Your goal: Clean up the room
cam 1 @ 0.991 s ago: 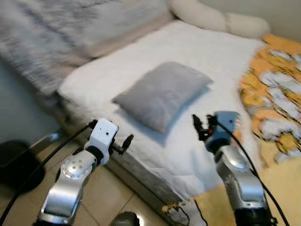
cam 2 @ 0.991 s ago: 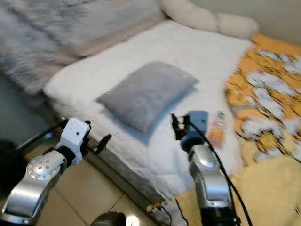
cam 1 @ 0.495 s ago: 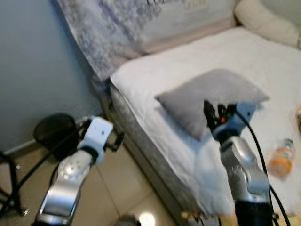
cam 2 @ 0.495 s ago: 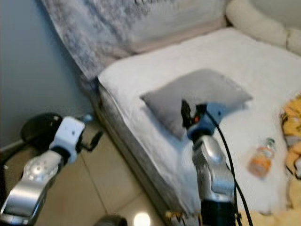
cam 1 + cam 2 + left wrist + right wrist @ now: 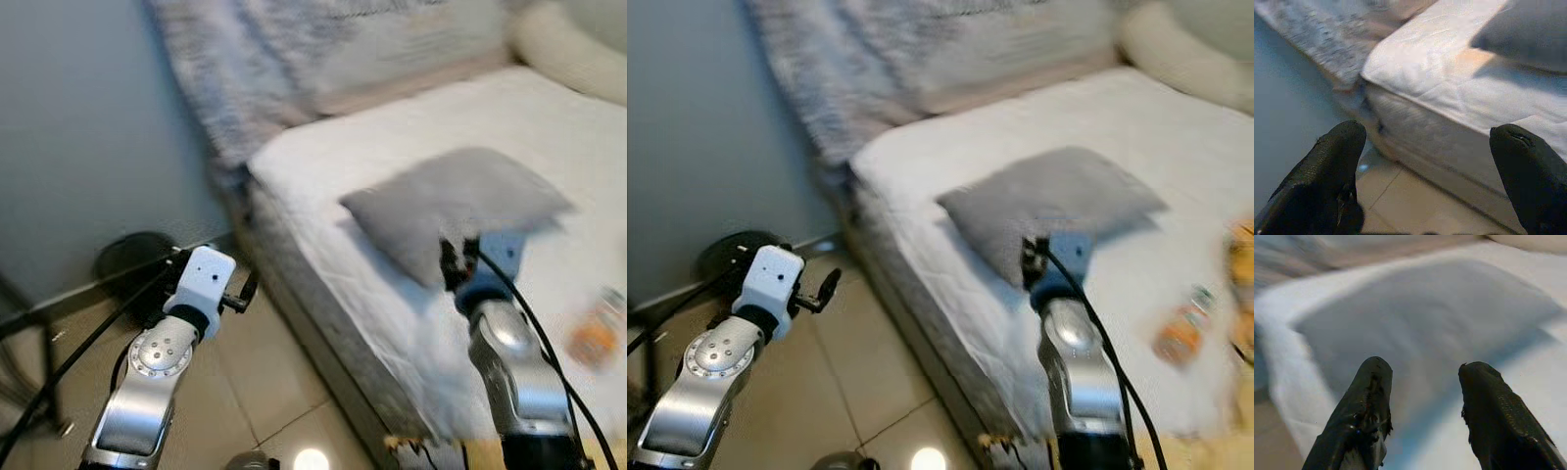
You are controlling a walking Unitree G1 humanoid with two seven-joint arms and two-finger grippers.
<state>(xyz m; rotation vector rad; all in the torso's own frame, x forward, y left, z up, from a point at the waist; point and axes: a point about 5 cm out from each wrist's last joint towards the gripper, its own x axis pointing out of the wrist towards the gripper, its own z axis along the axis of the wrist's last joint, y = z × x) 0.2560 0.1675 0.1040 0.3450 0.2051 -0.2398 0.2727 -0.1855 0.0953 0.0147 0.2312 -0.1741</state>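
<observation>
Head views, blurred: white mattress (image 5: 392, 176) w/ a grey pillow (image 5: 458, 204) lying flat near its front edge. Grey patterned cloth covering the upright headboard against the pale blue-grey wall (image 5: 88, 127); cream bolster (image 5: 1176, 54) at the far edge. Small bottle w/ orange contents (image 5: 1181, 331) lies on the sheet to the right of the right arm; label too blurred to read. Right gripper (image 5: 453, 262) is up over the mattress just in front of the pillow. Left gripper (image 5: 245, 291) is out over the tiled floor (image 5: 255, 392), beside the bed's side. Round black object (image 5: 132, 262) on the floor by the wall, type unclear.

Left wrist view: left gripper's fingers (image 5: 1327, 171) wide apart, nothing between them, pointing at the mattress corner.

Right wrist view: right gripper's fingers (image 5: 1361, 416) apart, empty, aimed at the pillow, not touching it.

No writing legible anywhere.
</observation>
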